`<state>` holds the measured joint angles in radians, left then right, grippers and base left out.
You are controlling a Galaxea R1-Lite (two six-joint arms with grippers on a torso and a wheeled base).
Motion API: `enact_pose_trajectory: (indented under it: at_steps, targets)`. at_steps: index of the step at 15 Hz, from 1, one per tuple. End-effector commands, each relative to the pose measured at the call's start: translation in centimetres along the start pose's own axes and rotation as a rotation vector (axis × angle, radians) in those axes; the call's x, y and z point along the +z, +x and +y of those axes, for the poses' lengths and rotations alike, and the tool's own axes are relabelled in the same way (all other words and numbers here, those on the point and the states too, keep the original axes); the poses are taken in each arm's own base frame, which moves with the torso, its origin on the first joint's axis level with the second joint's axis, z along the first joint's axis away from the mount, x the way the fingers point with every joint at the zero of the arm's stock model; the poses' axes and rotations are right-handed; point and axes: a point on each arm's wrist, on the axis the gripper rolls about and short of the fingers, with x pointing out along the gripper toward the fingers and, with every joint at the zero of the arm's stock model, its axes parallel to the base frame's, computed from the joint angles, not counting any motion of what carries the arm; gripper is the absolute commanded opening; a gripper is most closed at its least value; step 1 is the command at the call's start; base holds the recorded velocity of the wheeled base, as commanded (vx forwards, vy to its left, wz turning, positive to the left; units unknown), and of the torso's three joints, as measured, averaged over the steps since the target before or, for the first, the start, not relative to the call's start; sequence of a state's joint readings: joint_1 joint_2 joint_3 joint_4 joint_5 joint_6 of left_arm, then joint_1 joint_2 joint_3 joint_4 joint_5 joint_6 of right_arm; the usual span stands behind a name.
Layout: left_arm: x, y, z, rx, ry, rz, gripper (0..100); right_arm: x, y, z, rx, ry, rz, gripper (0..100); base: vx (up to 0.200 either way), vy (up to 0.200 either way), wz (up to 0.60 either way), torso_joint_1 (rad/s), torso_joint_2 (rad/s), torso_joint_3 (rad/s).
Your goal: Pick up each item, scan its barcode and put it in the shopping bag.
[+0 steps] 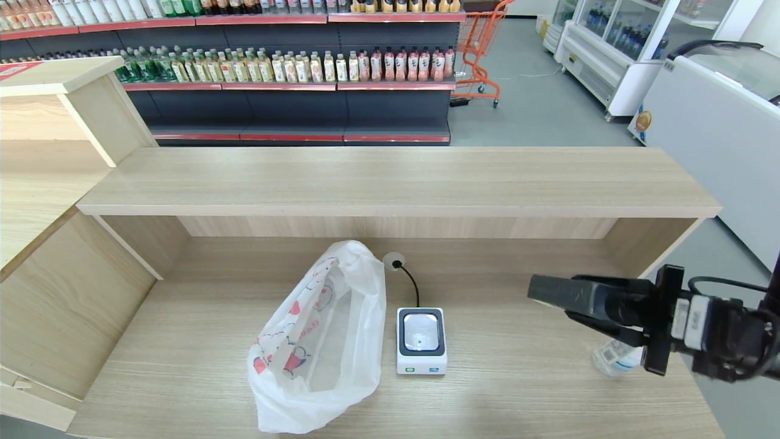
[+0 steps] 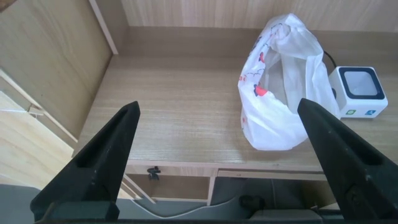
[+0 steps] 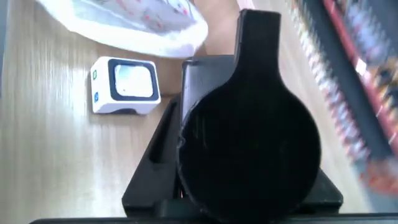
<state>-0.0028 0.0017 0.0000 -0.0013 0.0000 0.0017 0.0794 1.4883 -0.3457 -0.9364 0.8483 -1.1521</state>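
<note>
A white plastic shopping bag lies open on the lower counter, with a white barcode scanner just to its right. My right gripper hovers above the counter's right end, shut on a dark item that points towards the scanner. From the right wrist this dark item looks round and hides much of the counter, with the scanner and bag beyond. A small clear bottle rests on the counter under the right arm. My left gripper hangs open over the counter's front edge, the bag and scanner farther off.
A raised wooden ledge overhangs the back of the counter, and a side wall closes its left end. The scanner's cable runs to a hole behind it. Store shelves of bottles, an orange cart and freezers stand beyond.
</note>
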Motion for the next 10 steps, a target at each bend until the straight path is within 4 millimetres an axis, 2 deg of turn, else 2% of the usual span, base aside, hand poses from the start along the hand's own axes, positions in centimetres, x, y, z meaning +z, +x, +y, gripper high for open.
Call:
enact_pose_trajectory:
  at_steps: [1,2,4,5,7,10]
  targets:
    - [0.0,0.0,0.0,0.000,0.000,0.000,100,0.0,0.3,0.9,0.097,-0.246,-0.197,0,0.000,0.000,0.00,0.000,0.00,0.000]
    - [0.0,0.0,0.0,0.000,0.000,0.000,100,-0.2,0.7,1.9,0.137,-0.393,-0.242,0,0.000,0.000,0.00,0.000,0.00,0.000]
    - [0.0,0.0,0.0,0.001,0.000,0.000,100,-0.3,0.7,4.0,0.259,-0.464,-0.279,0,0.000,0.000,0.00,0.000,0.00,0.000]
    - [0.0,0.0,0.0,0.000,0.000,0.000,100,-0.3,0.6,4.4,0.281,-0.542,-0.294,0,0.000,0.000,0.00,0.000,0.00,0.000]
    - [0.0,0.0,0.0,0.000,0.000,0.000,100,-0.2,0.5,4.8,0.272,-0.741,-0.337,0,0.000,0.000,0.00,0.000,0.00,0.000]
    - [0.0,0.0,0.0,0.000,0.000,0.000,100,1.2,2.1,4.7,0.227,-1.009,-0.479,0,0.000,0.000,0.00,0.000,0.00,0.000]
